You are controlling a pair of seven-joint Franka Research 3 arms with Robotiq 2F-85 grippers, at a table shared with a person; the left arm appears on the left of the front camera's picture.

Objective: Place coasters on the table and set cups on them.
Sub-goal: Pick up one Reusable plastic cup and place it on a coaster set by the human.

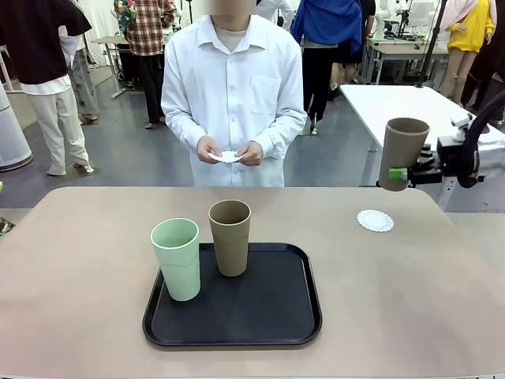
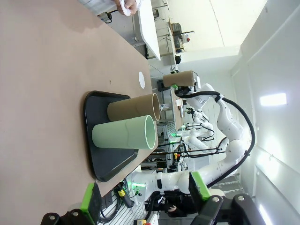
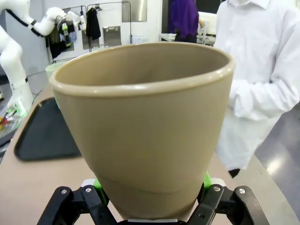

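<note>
Tan cup [image 1: 403, 150] is clamped upright in the right arm's jaws, up in the air near a lacy coaster [image 1: 375, 220] on the bench [image 1: 79, 268]. Mint cup [image 1: 177, 257] and other tan cup [image 1: 230, 235] sit on the tray [image 1: 268, 316]; left jaws gape.

Right end effector [image 3: 152, 187] clamps a tan cup [image 3: 145, 122].

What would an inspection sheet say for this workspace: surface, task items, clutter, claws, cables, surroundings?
Surface: beige table, black tray near its middle.
Job's things: mint cup and tan cup upright on the tray; second tan cup held aloft; one coaster bare on the table, a second coaster in the person's hands.
Clutter: nothing seen.
Claws: right claw shut on the second tan cup; left claw open, empty.
Cables: black cable along the right arm.
Surroundings: person opposite; white table behind.
</note>
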